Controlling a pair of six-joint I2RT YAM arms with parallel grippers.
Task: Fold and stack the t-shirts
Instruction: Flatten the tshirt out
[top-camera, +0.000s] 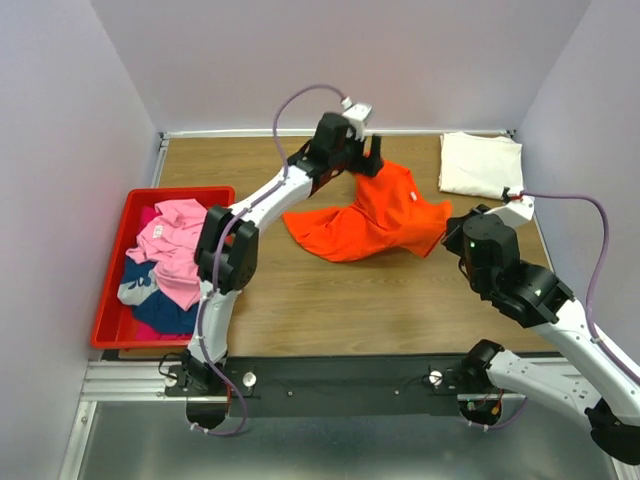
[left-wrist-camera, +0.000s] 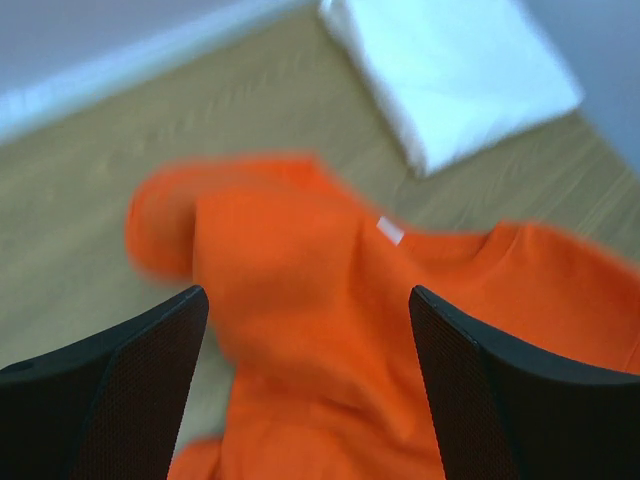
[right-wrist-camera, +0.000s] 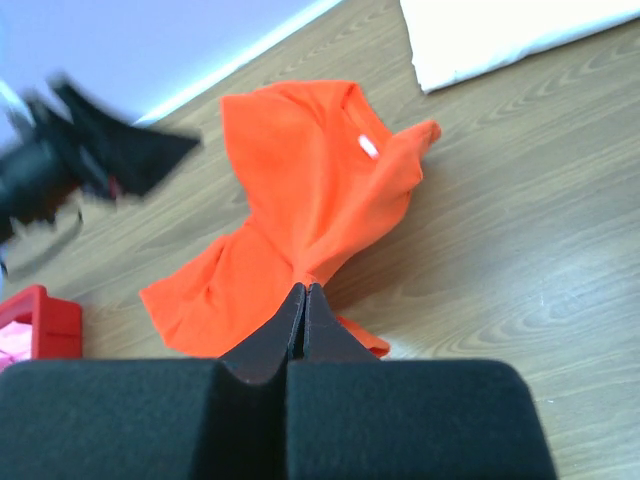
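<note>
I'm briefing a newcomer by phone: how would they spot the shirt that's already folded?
Find the wooden table, then its far right corner. There lies the white t-shirt, the only one folded flat; the orange t-shirt beside it is crumpled, and the rest are heaped in the red bin.

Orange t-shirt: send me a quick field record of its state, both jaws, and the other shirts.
orange t-shirt: crumpled, unfolded, mid-table
left jaws: open, above its far edge
right jaws: shut, apparently pinching its right edge
cream t-shirt: folded, far right corner
pink t-shirt: heaped in red bin
dark blue t-shirt: in bin, beneath pink
</note>
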